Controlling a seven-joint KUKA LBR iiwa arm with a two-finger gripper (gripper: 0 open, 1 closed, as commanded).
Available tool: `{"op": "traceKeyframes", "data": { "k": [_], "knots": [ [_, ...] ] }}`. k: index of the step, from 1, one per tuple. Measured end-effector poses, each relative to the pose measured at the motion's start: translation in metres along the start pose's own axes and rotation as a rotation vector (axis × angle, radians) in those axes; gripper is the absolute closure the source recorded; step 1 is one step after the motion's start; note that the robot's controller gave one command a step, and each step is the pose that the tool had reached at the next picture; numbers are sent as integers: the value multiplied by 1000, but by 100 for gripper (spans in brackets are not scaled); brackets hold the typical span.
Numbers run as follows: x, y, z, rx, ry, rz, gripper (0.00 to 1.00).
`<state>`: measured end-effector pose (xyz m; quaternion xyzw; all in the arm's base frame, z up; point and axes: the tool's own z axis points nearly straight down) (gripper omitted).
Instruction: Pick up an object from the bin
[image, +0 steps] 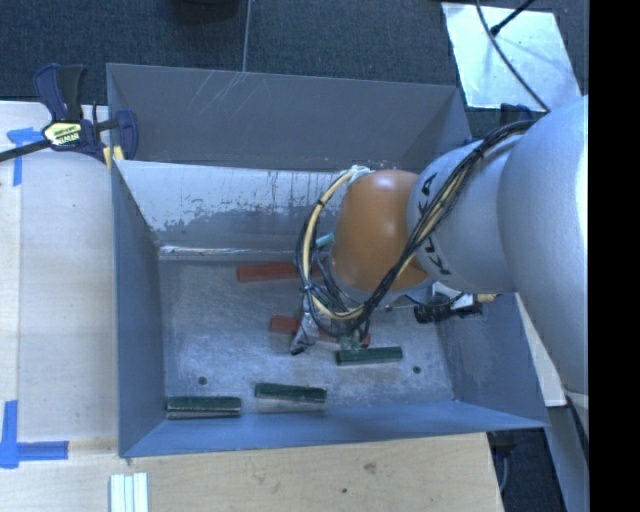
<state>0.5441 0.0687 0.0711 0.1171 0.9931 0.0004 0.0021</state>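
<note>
The pincer (300, 342) is lowered to the floor of the bin (140, 300), just beside a small red block (281, 323); whether it is open or closed cannot be told. A green bar (372, 354) is seen just right of the pincer, a longer red block (264, 272) behind it, a second green bar (290, 394) and a third green bar (203, 405) in front. Dark lettering (432, 190) on the arm (500, 210) is partly covered by cables (330, 215) and cannot be read.

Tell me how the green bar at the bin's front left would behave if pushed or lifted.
The green bar lies flat and straight: probably stiff, unlikely to roll. It looks thin, so likely light. Close to the bin's front wall, it may jam if pushed.
</note>
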Motion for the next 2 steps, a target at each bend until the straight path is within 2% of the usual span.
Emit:
{"op": "traceKeyframes", "data": {
  "k": [1, 2],
  "knots": [
    [-54, -13, -76, -1, -9, 23, 100],
    [-63, -33, -155, -1, -9, 20, 100]
  ]
}}
